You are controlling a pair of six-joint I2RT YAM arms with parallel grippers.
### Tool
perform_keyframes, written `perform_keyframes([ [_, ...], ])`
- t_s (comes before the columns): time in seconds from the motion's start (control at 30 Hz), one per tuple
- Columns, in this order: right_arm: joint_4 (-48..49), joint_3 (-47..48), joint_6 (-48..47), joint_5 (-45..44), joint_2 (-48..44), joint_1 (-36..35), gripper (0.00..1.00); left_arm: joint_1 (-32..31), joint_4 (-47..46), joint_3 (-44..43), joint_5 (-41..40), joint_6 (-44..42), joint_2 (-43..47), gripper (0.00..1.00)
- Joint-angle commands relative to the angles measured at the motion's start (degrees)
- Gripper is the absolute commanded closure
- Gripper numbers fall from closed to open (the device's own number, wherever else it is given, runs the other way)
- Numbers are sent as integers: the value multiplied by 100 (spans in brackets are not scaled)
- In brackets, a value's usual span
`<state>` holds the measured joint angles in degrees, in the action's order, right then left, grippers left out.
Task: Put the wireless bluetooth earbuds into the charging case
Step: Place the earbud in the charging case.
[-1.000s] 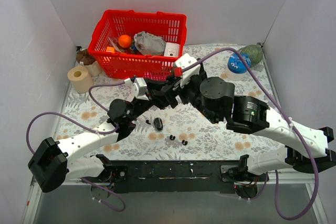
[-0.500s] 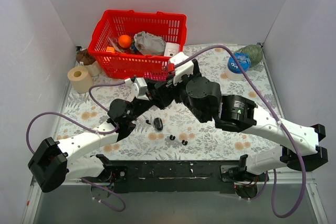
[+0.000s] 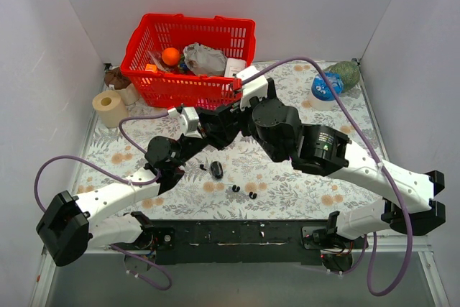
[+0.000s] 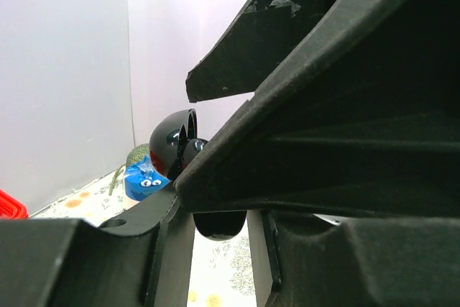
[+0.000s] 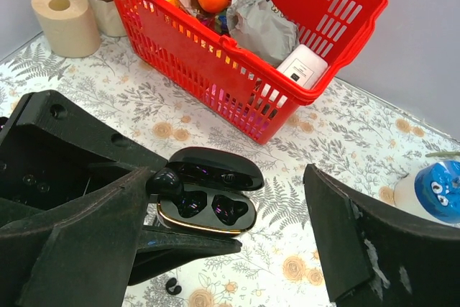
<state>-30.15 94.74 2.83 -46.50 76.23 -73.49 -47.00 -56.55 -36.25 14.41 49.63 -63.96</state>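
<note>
The black charging case (image 5: 215, 210) hangs above the table with its lid (image 5: 215, 167) open and both wells bare. My left gripper (image 4: 215, 257) is shut on its base (image 4: 215, 226). A black rounded piece (image 5: 164, 181), about as big as a well, rests on the case's left rim against my right gripper's left finger. My right gripper (image 5: 230, 177) is open wide around the case. Tiny black earbuds (image 3: 236, 188) (image 3: 251, 195) (image 3: 203, 168) lie on the floral table. Another larger black piece (image 3: 216, 170) lies among them. One tiny bit (image 5: 172, 287) shows below the case.
A red basket (image 3: 190, 59) with an orange, crumpled paper and a white box stands at the back. A toilet roll (image 3: 109, 108) and a brown item (image 3: 117, 77) sit at the left. A blue-and-white tub (image 3: 325, 88) and a green object (image 3: 345, 73) are at the back right. White walls close in the table.
My right arm has swung left and brought its gripper over the held case, its jaws staying wide open. The left arm has barely shifted and keeps its hold.
</note>
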Motion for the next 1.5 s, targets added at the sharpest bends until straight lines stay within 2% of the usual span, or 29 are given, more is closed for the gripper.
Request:
perform_keyframes([
  [0.0,71,28,104,-26,-319,46,7,7,-31,-181,-18,-120,209,100],
  [0.5,115,-377,7,-184,-828,63,7,7,4,-181,-61,-155,288,100],
  [0.83,299,-509,-116,255,-952,63,7,7,-66,-190,-18,-146,253,100],
  [1.2,115,-377,-186,-131,-1101,72,7,7,-584,21,9,-129,385,100],
  [1.37,1036,-877,-257,606,-1697,72,7,7,-646,56,53,-120,402,100],
  [1.47,1240,-782,-265,853,-1638,72,10,7,-804,136,114,-120,394,100],
])
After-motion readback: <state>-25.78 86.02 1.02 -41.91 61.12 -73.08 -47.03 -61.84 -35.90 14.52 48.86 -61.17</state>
